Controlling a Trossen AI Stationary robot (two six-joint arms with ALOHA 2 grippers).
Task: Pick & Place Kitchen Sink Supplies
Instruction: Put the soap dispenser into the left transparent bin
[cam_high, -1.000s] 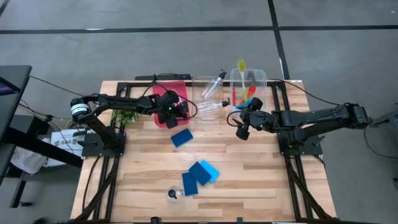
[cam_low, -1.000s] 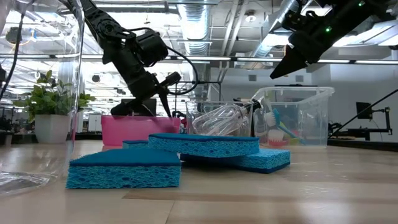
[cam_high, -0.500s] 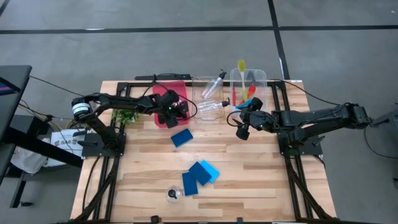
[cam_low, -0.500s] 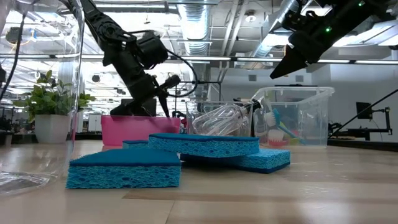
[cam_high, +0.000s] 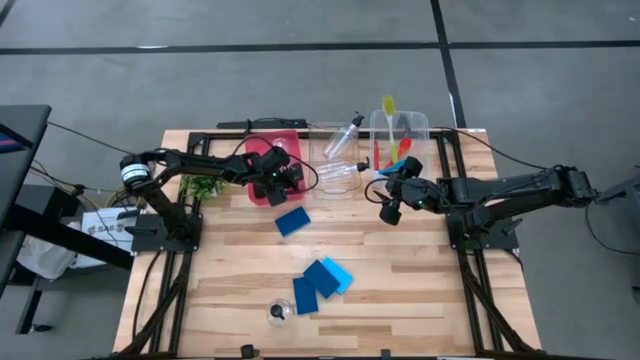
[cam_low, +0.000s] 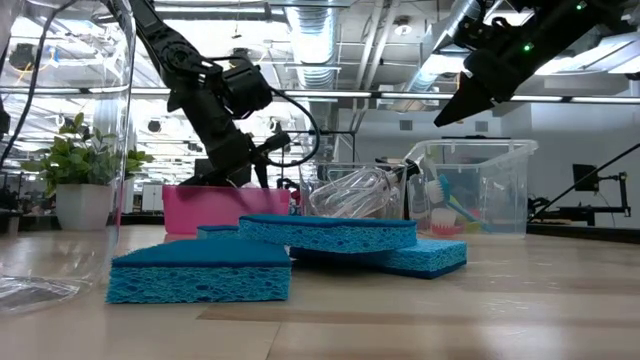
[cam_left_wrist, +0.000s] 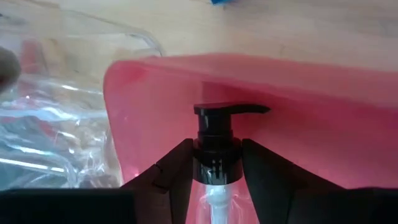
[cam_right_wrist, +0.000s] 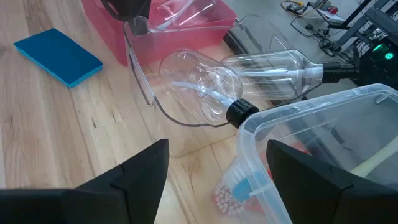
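My left gripper (cam_high: 281, 176) reaches over the red tray (cam_high: 262, 198) at the back of the table, shut on a clear bottle with a black pump cap (cam_left_wrist: 217, 113). My right gripper (cam_high: 388, 209) hangs open in the air in front of the clear bins, nothing between its fingers (cam_right_wrist: 217, 186). One blue sponge (cam_high: 292, 221) lies flat near the tray. Several more sponges (cam_high: 322, 280) overlap near the front. Another clear bottle (cam_high: 279, 312) stands at the near edge. Two bottles (cam_right_wrist: 205, 87) lie in the middle bin, and brushes (cam_high: 389, 125) stand in the right bin. My left gripper pinches the bottle's black neck collar (cam_left_wrist: 216, 163), just below the pump head, between its two fingers. The fingers slant down from the table's left side and point across the bottle's neck, its pump end toward the front. The pump head hangs inside the red tray; whether it touches the tray cannot be told.
The middle clear bin (cam_high: 335, 160) and the right clear bin (cam_high: 421, 125) stand side by side at the back, right of the red tray. A small leafy plant (cam_high: 203, 187) stands left of the tray. Bare wood lies between the sponges and the right arm.
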